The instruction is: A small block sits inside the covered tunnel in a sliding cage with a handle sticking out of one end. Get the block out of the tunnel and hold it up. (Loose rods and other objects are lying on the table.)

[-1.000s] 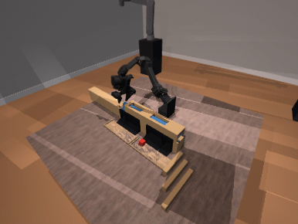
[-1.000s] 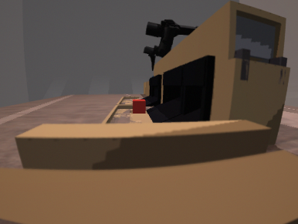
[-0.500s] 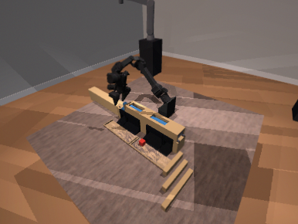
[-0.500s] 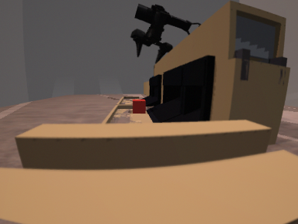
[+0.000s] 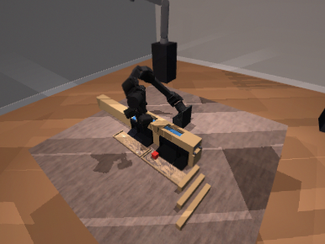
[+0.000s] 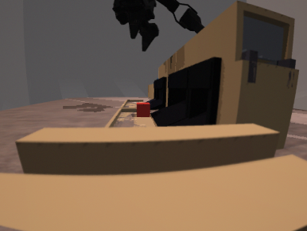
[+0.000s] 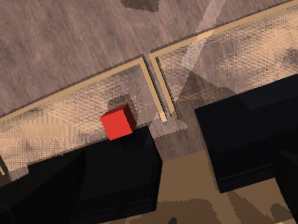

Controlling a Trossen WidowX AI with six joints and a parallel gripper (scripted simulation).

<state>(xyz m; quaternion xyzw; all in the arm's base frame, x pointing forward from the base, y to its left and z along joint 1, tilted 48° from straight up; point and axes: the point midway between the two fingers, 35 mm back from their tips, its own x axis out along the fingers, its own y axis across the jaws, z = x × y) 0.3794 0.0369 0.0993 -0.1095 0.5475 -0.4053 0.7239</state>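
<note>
Beside the wooden tunnel (image 5: 191,140) (image 6: 228,48), the red block (image 5: 155,155) (image 6: 143,110) (image 7: 117,123) lies in a shallow tray (image 5: 168,173) (image 7: 65,86). The gripper (image 5: 145,122) (image 6: 139,40) stands wide open, empty. Risk: misaligned descent could strike the black ramp (image 5: 173,156) (image 6: 195,93) (image 7: 112,175). Block appears cubic, slightly overlapping the ramp's edge.

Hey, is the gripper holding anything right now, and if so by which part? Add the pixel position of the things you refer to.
Nothing is held: the gripper (image 6: 138,43) is open, and the red block (image 5: 155,155) (image 6: 143,109) (image 7: 118,123) sits below it.
</note>
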